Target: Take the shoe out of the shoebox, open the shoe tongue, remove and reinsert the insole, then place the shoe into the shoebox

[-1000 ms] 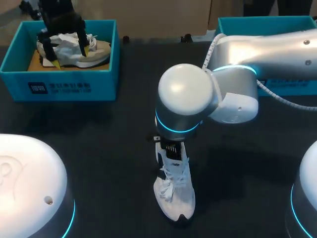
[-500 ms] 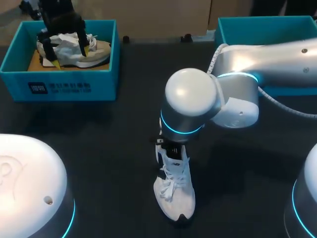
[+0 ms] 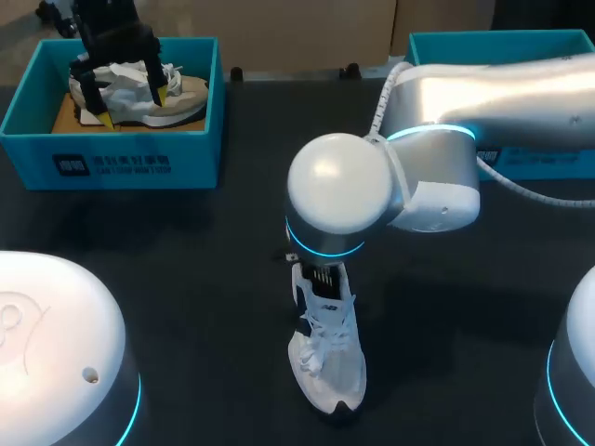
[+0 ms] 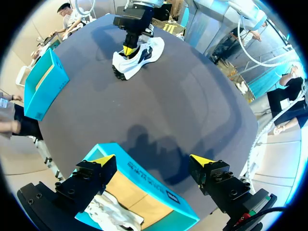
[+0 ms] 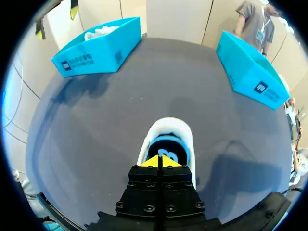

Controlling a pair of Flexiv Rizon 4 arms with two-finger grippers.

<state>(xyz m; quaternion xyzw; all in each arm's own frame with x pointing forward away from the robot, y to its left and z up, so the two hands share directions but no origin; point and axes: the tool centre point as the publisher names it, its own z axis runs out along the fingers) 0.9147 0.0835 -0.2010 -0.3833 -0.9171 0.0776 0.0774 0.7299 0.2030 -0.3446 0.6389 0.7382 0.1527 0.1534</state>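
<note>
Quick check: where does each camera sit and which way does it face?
Head view: above and behind the robot, facing down on the table; right arm over the white shoe.
Left wrist view: over the left shoebox, facing across the table; open left end effector shows.
Right wrist view: above the white shoe, facing down into it; shut right end effector shows.
Shared: all three show the white shoe, left shoebox and right shoebox.

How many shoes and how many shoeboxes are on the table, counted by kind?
Sneakers: 2 (white sneaker on the table, beige sneaker inside the left shoebox)
Teal shoeboxes: 2 (left shoebox, right shoebox)
Total: 4
</note>
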